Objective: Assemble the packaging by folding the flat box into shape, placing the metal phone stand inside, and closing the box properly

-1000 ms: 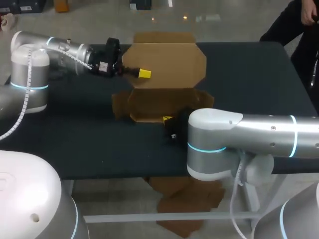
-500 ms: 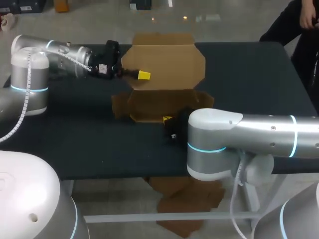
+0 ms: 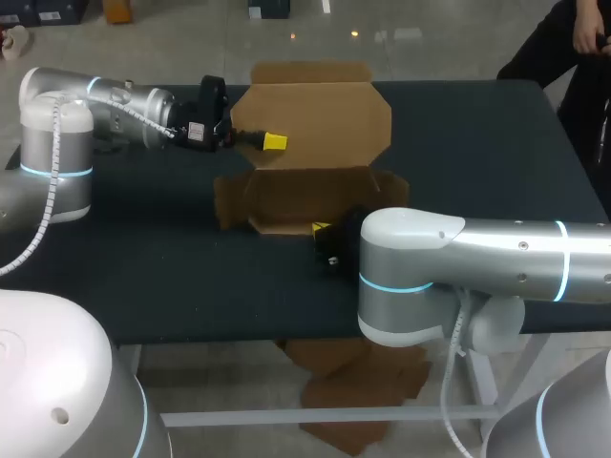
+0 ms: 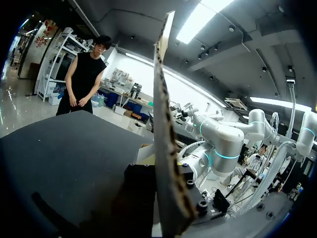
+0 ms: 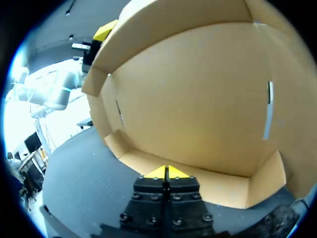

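Observation:
A brown cardboard box (image 3: 307,198) sits half folded at the table's middle, its big lid (image 3: 320,116) raised behind the shallow tray. My left gripper (image 3: 275,141) is shut on the lid's left edge; in the left wrist view the cardboard lid (image 4: 163,124) runs edge-on between its fingers (image 4: 190,181). My right gripper (image 3: 321,228) is at the tray's front wall, shut with its yellow tips (image 5: 167,172) together and nothing between them. Ahead of it lie the low front wall (image 5: 218,187) and the lid's inner face (image 5: 198,94). No metal phone stand is in view.
The dark table (image 3: 477,134) has bare surface to the right of the box and along the front left. My right arm's thick elbow (image 3: 410,277) hangs over the front edge. A side flap (image 3: 227,200) sticks out at the box's left.
The left gripper has drawn slightly to the left with the lid, which has tipped a little. The right arm has kept still.

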Available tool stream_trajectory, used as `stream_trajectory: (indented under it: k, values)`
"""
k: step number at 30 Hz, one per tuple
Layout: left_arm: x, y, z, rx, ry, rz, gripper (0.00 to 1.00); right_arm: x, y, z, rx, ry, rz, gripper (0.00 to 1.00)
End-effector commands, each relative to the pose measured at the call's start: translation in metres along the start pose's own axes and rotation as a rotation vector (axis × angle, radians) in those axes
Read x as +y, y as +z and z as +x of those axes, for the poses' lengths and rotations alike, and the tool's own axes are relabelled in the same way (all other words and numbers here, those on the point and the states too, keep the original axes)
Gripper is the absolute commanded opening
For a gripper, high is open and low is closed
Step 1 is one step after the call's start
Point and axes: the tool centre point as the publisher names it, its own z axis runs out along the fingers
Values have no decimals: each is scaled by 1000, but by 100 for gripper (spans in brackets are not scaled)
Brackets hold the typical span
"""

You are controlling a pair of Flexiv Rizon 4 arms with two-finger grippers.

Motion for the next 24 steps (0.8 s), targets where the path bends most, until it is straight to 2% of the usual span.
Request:
stream_trajectory:
  k: [1, 12, 16, 24]
  values:
    - [7, 1, 4, 6, 31, 18, 0, -6, 5, 1, -7, 0, -2, 0]
    - [23, 10, 11, 2, 106, 2, 0, -6, 5, 1, -7, 0, -2, 0]
    - [26, 13, 14, -27, 152, -2, 0, -6, 5, 1, -7, 0, -2, 0]
    - [26, 11, 13, -21, 146, 15, 0, -6, 5, 1, -7, 0, -2, 0]
